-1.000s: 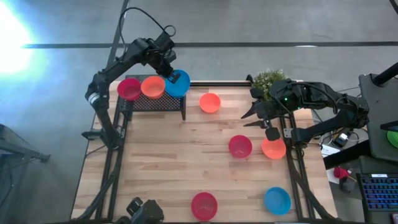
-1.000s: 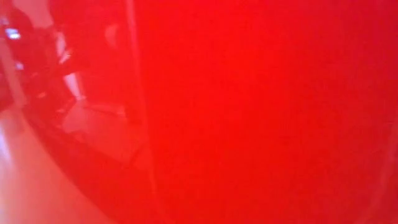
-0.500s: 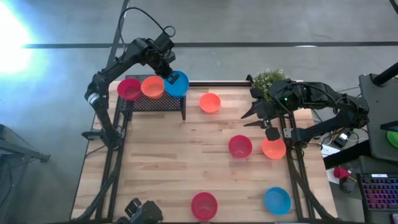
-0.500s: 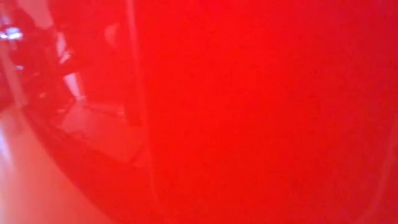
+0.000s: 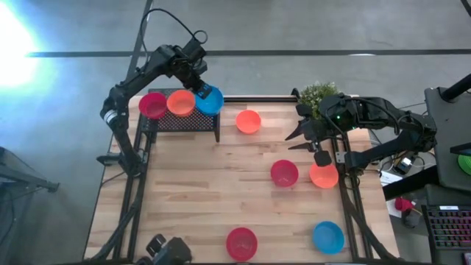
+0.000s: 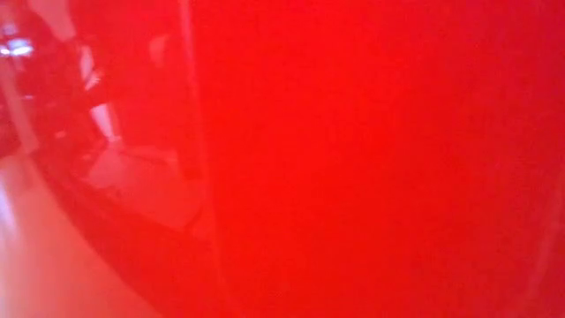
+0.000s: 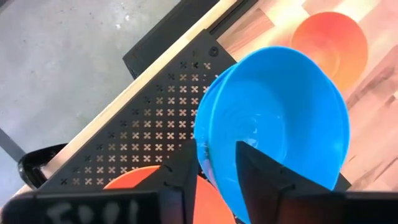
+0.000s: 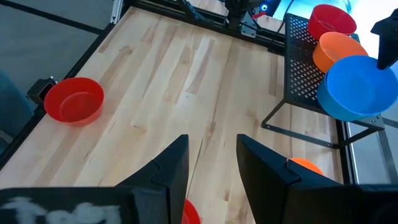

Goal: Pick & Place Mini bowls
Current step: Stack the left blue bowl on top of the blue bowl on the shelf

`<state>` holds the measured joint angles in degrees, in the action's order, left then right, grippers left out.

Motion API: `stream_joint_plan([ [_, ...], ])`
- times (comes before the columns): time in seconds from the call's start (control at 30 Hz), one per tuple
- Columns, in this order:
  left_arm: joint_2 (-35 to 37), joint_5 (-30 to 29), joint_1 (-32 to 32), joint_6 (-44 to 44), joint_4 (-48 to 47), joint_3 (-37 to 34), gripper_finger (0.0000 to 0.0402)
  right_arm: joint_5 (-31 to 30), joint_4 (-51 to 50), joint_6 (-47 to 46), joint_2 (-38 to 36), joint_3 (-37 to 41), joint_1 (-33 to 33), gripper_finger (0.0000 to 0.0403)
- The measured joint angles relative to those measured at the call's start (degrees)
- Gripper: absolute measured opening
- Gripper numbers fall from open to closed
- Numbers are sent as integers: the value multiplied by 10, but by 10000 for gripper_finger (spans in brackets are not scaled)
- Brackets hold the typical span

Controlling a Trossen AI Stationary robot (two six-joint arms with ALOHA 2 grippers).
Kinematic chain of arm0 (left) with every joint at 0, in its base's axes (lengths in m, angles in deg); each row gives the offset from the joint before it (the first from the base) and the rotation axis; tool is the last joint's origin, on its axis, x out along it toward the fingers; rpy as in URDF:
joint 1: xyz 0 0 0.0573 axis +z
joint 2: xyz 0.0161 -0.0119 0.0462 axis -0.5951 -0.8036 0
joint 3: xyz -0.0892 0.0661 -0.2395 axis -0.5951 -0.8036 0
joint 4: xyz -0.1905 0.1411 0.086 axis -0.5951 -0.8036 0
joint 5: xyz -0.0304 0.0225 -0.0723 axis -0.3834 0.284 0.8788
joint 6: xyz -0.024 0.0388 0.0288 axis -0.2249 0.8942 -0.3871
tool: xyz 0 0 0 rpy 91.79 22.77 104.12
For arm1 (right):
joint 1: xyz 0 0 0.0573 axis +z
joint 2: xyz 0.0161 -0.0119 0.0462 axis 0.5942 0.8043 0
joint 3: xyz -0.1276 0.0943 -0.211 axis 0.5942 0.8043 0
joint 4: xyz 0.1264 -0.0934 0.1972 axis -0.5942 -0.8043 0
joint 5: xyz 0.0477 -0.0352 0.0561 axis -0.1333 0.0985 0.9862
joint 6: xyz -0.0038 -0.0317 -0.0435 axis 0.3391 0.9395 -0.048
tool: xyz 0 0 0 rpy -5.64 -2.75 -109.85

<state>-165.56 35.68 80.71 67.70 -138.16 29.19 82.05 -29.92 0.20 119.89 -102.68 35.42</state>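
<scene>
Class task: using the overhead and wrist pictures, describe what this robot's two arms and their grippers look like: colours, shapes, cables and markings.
Both arms are dark, jointed segments. A black cable loops above the left arm; the right arm shows a small green light. The left gripper and right gripper each have two flat, tapering black fingers. White handwritten marks, too blurred to read, sit on each gripper's base.

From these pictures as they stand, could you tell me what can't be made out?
- Low view: a red bowl up against the lens blocks almost the whole table.
- Left wrist view: the left gripper straddles the blue bowl's rim; contact isn't clear.
- High view: the plant is partly hidden by the right arm.
- Right wrist view: the orange bowl hides behind a finger.
</scene>
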Motion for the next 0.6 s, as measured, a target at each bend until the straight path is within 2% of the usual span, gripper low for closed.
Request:
stream_joint_plan([
  [0.43,2,1,1,-17,-1,68,116,0,0,0,0,0,0,132],
  [0.6,2,2,-1,-13,-2,47,84,0,0,0,0,0,0,132],
])
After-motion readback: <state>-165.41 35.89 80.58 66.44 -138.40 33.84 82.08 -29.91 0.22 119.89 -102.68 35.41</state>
